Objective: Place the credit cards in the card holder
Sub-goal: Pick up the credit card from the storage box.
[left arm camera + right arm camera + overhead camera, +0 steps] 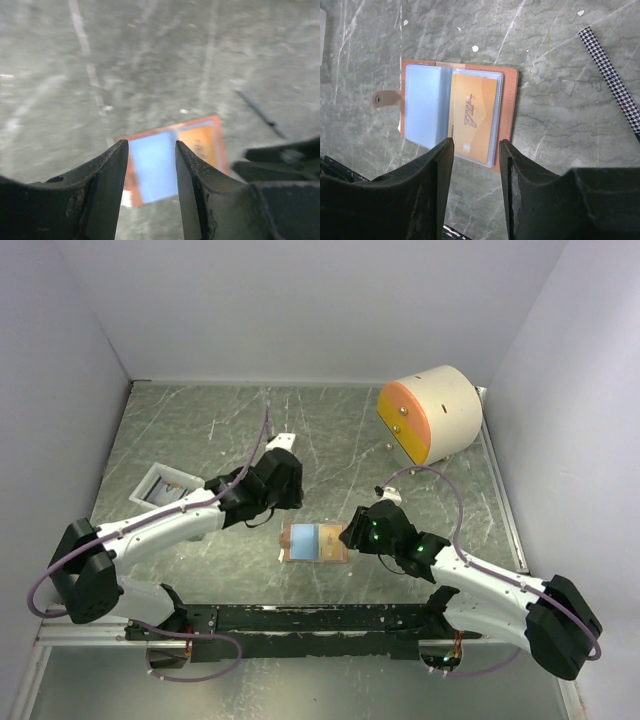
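card holder (511,100) open flat, orange card (472,117) inside, left gripper (151,145) apart, right gripper (476,142) apart

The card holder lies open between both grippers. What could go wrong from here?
1. Neither the left gripper nor the right gripper holds the card holder. Both stand open, so it may slide or fold shut when a card is pushed in.
2. Both grippers hover close to it and might collide.
3. The orange card looks slightly tilted and might slip out.
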`<state>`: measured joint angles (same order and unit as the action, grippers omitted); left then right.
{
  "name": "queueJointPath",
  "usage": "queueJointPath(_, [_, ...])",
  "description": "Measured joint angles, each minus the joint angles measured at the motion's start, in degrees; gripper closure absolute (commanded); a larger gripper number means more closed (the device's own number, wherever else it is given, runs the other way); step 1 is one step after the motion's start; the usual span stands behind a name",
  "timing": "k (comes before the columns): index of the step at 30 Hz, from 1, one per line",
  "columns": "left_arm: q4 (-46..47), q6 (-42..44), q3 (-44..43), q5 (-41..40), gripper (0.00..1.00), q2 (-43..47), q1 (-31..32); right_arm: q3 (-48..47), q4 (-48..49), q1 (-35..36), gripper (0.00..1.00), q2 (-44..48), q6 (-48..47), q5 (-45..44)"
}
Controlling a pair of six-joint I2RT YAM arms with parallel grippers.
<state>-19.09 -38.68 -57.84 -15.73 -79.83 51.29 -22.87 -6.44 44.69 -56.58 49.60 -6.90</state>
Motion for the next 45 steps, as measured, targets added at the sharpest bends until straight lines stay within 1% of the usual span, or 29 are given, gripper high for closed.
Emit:
queueJointPath(4, [-10.84,7.54,-5.62,-9.27,0.45,0.0,-2.36,0.0,-0.7,0.0,0.57,0.61,-0.81,0.02])
queueJointPath(6, [-14.03,12.39,-6.21,-13.79,0.45,0.57,-4.13,-0.09,-1.09,0.0,0.57,1.07,-1.09,0.02])
queueJointPath(8, [-16.68,16.98,-6.16,-16.46,0.46,1.68,-6.4,-0.33,-1.62,0.0,0.57,1.75,-1.46,0.02])
queueJointPath(11, [-16.63,24.11,-4.26,-17.77,0.47,5.2,-11.52,-0.61,-1.84,0.0,0.57,2.73,-1.95,0.09])
queueJointPath(15, [-12.55,33.99,2.64,-18.99,0.48,11.43,-18.6,-0.83,-1.88,0.0,0.57,3.39,-2.38,0.37])
queueJointPath(20, [-6.58,45.24,11.19,-17.62,0.48,13.92,-26.47,-1.31,-2.32,0.0,0.57,3.41,-3.39,1.4])
queueJointPath(26, [1.46,56.22,19.12,-14.14,0.47,15.65,-34.49,-2.43,-3.21,0.0,0.57,3.91,-4.81,2.21])
queueJointPath(31, [7.5,62.84,22.82,-9.94,0.46,15.98,-37.35,-2.95,-3.76,0.0,0.57,5.53,-5.66,2.21])
queueJointPath(38, [13.88,66.4,23.02,-5.31,0.44,10.75,-41.48,-2.91,-4.28,-0.07,0.57,8.48,-5.7,2.08])
queueJointPath(41, [14.73,66.73,22.99,-3.04,0.44,8.57,-43.28,-2.75,-4.31,-0.13,0.57,9.16,-5.7,1.9])
queueJointPath(45, [14.58,66.27,22.99,-0.24,0.43,7.69,-43.87,-2.73,-4.2,-0.44,0.57,9.05,-5.73,1.79])
